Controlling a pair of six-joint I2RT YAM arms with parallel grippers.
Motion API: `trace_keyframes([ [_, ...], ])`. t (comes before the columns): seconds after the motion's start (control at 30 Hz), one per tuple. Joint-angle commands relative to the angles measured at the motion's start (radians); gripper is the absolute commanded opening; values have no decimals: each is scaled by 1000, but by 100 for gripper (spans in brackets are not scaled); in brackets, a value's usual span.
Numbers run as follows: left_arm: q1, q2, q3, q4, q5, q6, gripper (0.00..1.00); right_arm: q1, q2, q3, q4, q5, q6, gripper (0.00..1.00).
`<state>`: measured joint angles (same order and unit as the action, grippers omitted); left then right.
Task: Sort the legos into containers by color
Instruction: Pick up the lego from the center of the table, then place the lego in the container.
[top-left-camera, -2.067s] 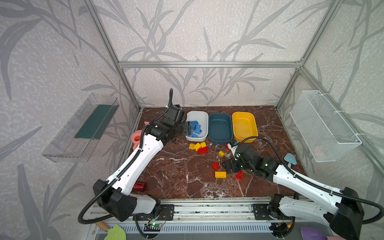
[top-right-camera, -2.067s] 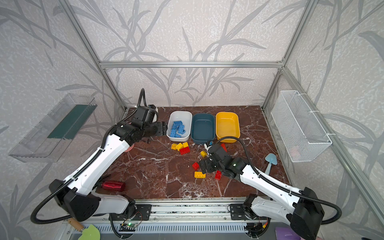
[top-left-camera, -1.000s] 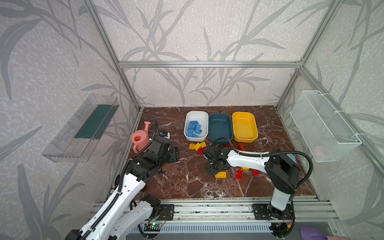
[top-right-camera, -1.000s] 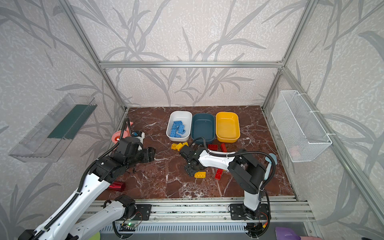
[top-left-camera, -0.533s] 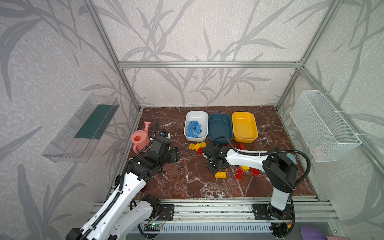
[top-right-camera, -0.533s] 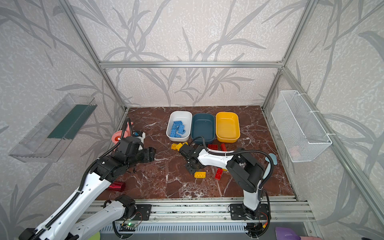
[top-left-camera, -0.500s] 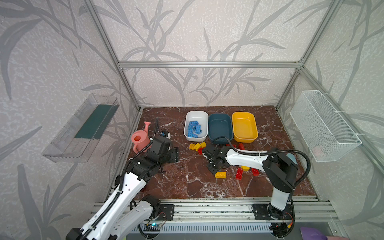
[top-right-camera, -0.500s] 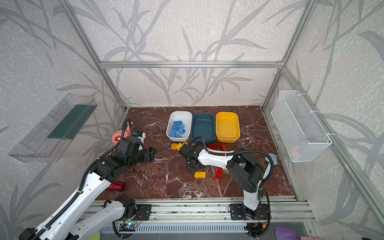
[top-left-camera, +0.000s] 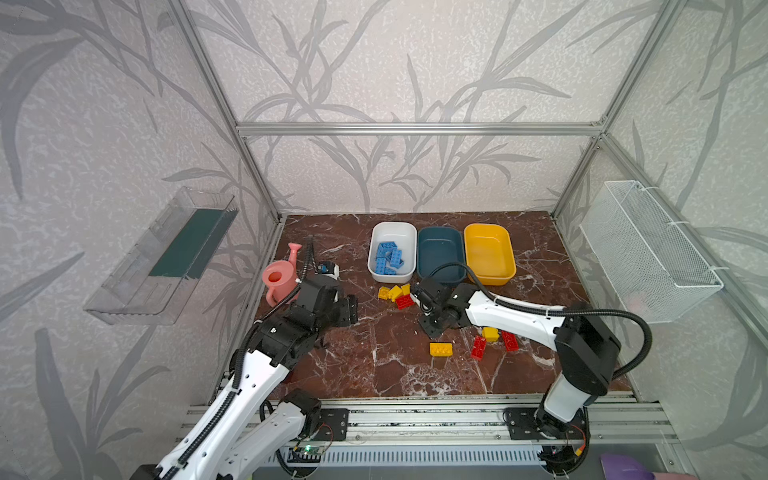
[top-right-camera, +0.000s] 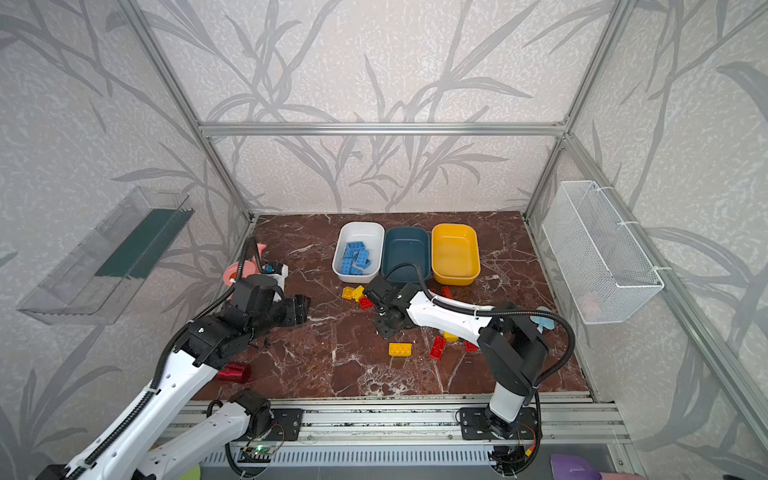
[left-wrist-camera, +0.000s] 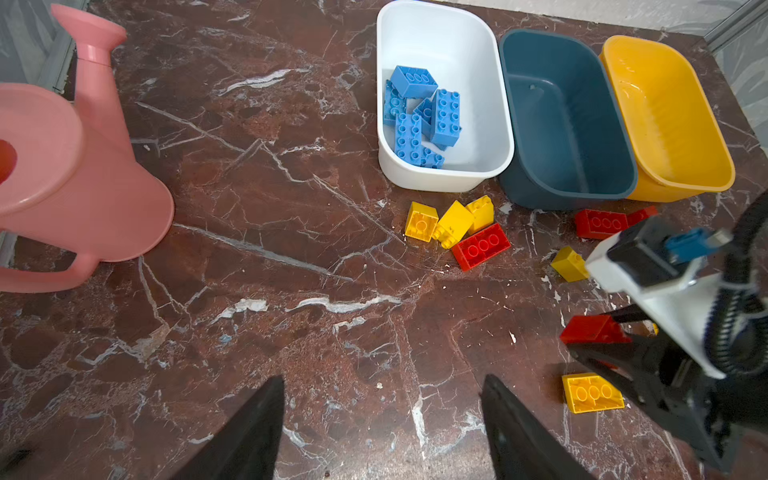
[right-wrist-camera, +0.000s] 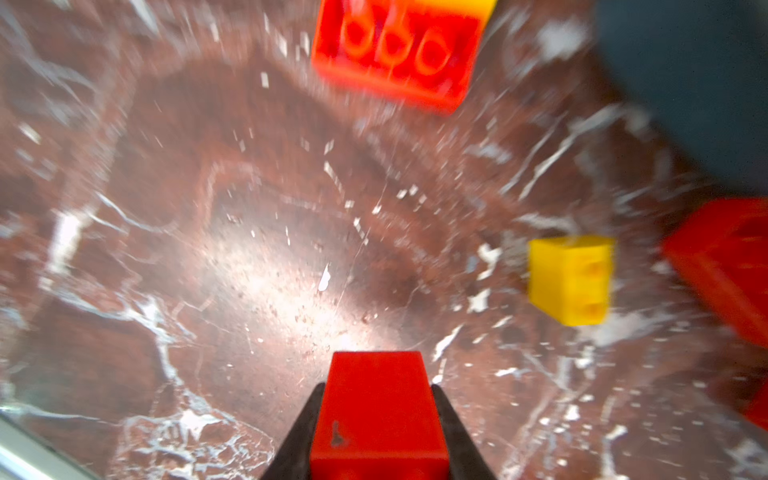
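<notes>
Dial: 12 o'clock is the back wall in both top views, and the hub is the middle of the bench (top-left-camera: 374, 374).
Right claw (right-wrist-camera: 376, 388): clamped hard on a small red lego (right-wrist-camera: 378, 419), with a finger (right-wrist-camera: 305, 419) flat against each flank. It sits near the hub, at 6 o'clock from the teal tub (top-left-camera: 438, 245).
Held lego: the right wrist view is blurred, so I cannot tell whether it touches the bench.
Left claw (left-wrist-camera: 382, 399): jaws wide apart with nothing between them, over bare marble at about 9 o'clock, near the pink watering can (top-left-camera: 279, 282).
Tubs: the white tub (top-left-camera: 399, 235), teal tub and yellow tub (top-left-camera: 488, 249) stand side by side at 12 o'clock, in that order from 11 to 1.
White tub: holds a heap of blue legos (left-wrist-camera: 419, 116).
By the white tub: three small yellow legos (left-wrist-camera: 453, 222) and a red oblong (left-wrist-camera: 480, 245) are bunched at 6 o'clock from it.
By the teal tub: a red pair (left-wrist-camera: 600, 223) lies just beside its near wall.
Nearer the rail: a yellow oblong (top-left-camera: 440, 349) lies at 6 o'clock from the right claw. Two red oblongs (top-left-camera: 478, 347) and a small yellow cube (top-left-camera: 490, 333) lie at 4 o'clock, close under the right arm.
Wire basket (top-left-camera: 648, 249): on the side wall at 3 o'clock.
</notes>
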<state>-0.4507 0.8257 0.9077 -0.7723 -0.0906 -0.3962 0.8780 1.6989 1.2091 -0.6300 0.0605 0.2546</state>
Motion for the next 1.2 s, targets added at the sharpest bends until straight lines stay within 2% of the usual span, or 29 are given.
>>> trace_keyframes([
  [0.0, 0, -10, -5, 1, 9, 10, 75, -48, -58, 59, -48, -11, -21, 34],
  [0.33, 1, 2, -10, 11, 53, 7, 75, -219, -22, 193, 48, -75, -69, 34],
  [0.7, 0, 57, -4, 8, 98, 5, 75, -363, 285, 517, 12, -90, -75, 34],
  [0.97, 1, 81, -2, 11, 97, 14, 75, -418, 436, 660, -8, -97, -81, 36],
  [1.07, 3, 97, 3, 6, 91, 19, 75, -427, 454, 672, -7, -103, -80, 41],
  [1.17, 3, 111, 7, 1, 87, 20, 75, -431, 456, 676, -4, -108, -80, 57],
])
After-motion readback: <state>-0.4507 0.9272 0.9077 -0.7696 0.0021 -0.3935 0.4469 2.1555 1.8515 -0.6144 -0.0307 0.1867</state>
